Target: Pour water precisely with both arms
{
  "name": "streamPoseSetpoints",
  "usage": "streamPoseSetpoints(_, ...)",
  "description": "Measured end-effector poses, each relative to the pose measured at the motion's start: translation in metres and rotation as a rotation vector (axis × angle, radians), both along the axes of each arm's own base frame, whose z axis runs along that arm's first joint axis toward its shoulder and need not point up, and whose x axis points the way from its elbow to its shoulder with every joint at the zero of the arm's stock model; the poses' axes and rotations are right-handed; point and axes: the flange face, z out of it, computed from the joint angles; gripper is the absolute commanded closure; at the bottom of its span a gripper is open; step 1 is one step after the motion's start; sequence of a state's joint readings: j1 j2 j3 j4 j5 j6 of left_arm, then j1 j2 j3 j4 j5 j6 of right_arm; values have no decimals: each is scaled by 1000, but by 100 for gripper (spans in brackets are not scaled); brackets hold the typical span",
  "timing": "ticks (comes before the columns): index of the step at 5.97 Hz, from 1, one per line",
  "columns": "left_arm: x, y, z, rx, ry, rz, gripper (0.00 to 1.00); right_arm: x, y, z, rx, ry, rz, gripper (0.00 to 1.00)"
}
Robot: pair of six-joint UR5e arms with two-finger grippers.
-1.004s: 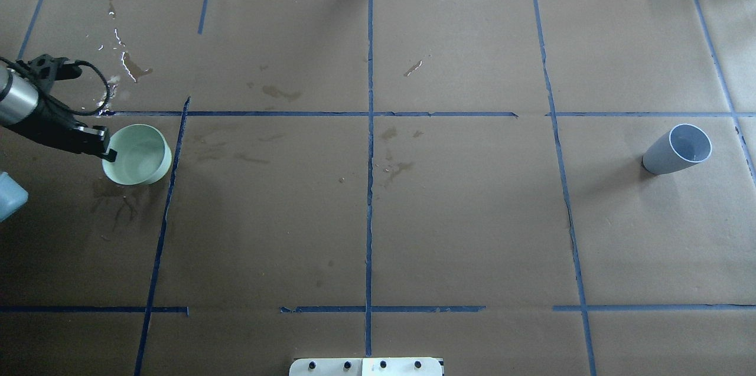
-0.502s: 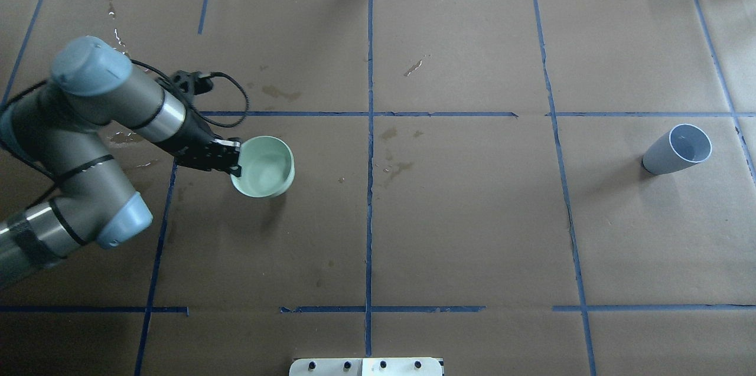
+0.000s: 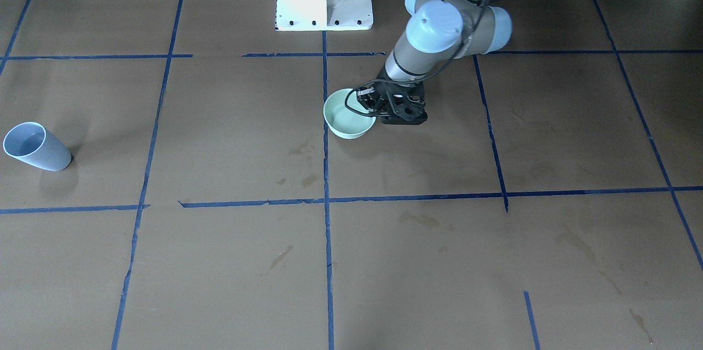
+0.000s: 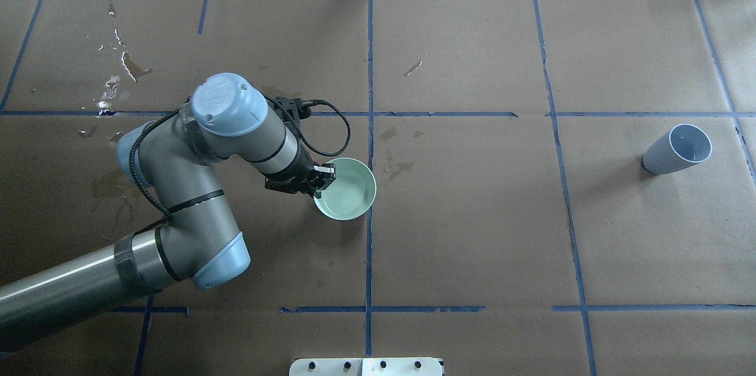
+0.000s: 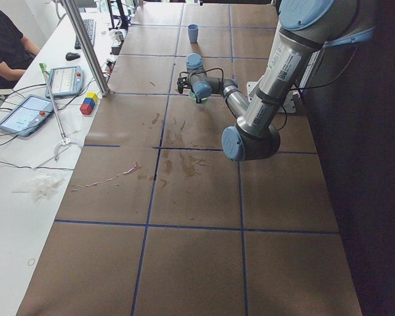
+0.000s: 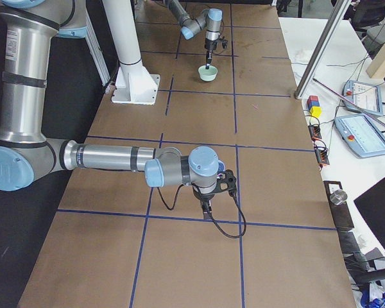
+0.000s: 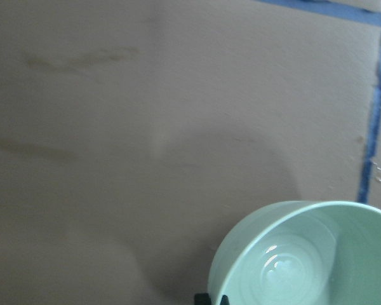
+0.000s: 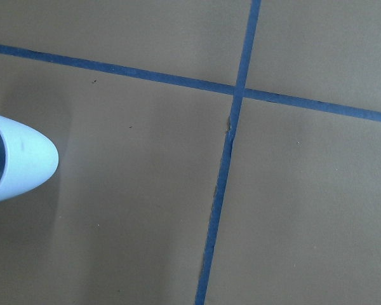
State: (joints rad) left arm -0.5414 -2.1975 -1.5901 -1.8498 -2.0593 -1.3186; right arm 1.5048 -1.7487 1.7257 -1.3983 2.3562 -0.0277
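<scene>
- Left gripper (image 4: 319,177): jaws clamped on the near rim of the green bowl (image 4: 348,190), one finger inside and one outside. The left arm (image 4: 236,128) reaches in from the robot's left.
- Water (image 7: 286,273): a shallow glossy pool in the bottom of the bowl, with faint rings. Shiny wet patches (image 4: 129,66) lie on the brown paper well to the bowl's left.
- Bowl: level, mouth up, just on the left-arm side of the centre tape line (image 4: 370,234). An offset shadow suggests it is held clear of the paper, though this cannot be confirmed.
- Key relation: the blue-grey cup (image 4: 673,151) stands upright, its long axis vertical and mouth open upward. It is well apart from the bowl, straight across the tape line towards the robot's right.
- Judgement: the right arm (image 6: 115,157) is the nearer to the cup, so the likely next need is to bring cup and bowl together for a pour over the rim.
- Right gripper (image 6: 208,204): seen only in the right side view, hanging over bare paper. Whether its jaws are apart or together cannot be told.
- Views compared: the overhead view shows the whole gap between bowl and cup but not the right arm. The right side view shows that arm but not the cup. The right wrist view catches the cup's rim at its left edge. The left wrist view alone shows the water surface and the black fingertips (image 7: 204,298) at the rim.
</scene>
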Motion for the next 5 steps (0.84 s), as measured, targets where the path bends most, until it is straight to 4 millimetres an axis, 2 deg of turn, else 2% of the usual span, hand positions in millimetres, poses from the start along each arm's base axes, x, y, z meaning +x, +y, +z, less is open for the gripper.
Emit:
streamPoseSetpoints(2,34,-4,-23,17,-24,-12,100,0,0,0,0,0,-1,0)
streamPoseSetpoints(3,41,-7,-28,18,-27,-13,78,0,0,0,-1,0,-1,0)
streamPoseSetpoints(4,46,-9,-31,18,-29,-13,1,-1,0,0,0,0,-2,0)
streamPoseSetpoints(5,48,-10,-34,22,-24,-13,0,-2,-1,-1,1,-1,-2,0)
